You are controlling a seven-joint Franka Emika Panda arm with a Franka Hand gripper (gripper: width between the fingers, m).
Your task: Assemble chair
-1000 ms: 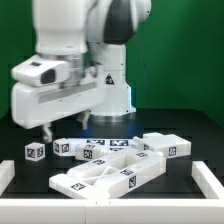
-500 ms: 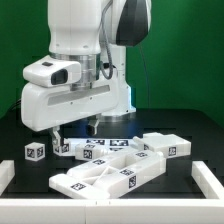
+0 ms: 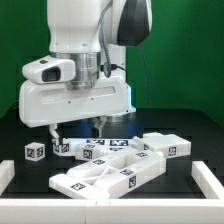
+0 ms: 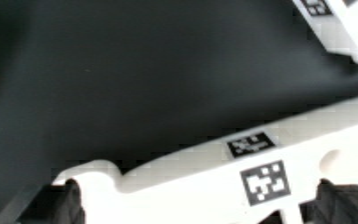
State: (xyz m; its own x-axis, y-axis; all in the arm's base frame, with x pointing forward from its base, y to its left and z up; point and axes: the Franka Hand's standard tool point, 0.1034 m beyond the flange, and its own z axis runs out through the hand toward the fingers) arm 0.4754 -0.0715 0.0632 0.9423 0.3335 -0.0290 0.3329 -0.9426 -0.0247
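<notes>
Starting at the exterior view's left, a little tagged cube [image 3: 33,151] is sat on its own on the black table [image 3: 15,140], a bit apart from the other chair bits. Just to its right a short white piece [image 3: 62,147] is laid down. The gripper [image 3: 74,132] is hung right above that spot, carried by the big white arm [image 3: 75,60]. The jaws are spread wide, with one finger [image 3: 51,130] over the short piece and the other further right. Nothing can be seen caught between them, so it's released, not gripping.

In the middle a cluster of tagged pieces [image 3: 105,148] is packed close together; whether they're actually touching can't be told. In front of that the big frame [image 3: 105,177] is laid flat, nearest the camera. Over at the exterior view's right a chunky block [image 3: 167,145] is parked right at the end of the cluster.

In the wrist view a white part with two tags [image 4: 211,165] is seen close under the gripper, with bare black table beyond it. Which of the pieces that is can't be told from this shot
</notes>
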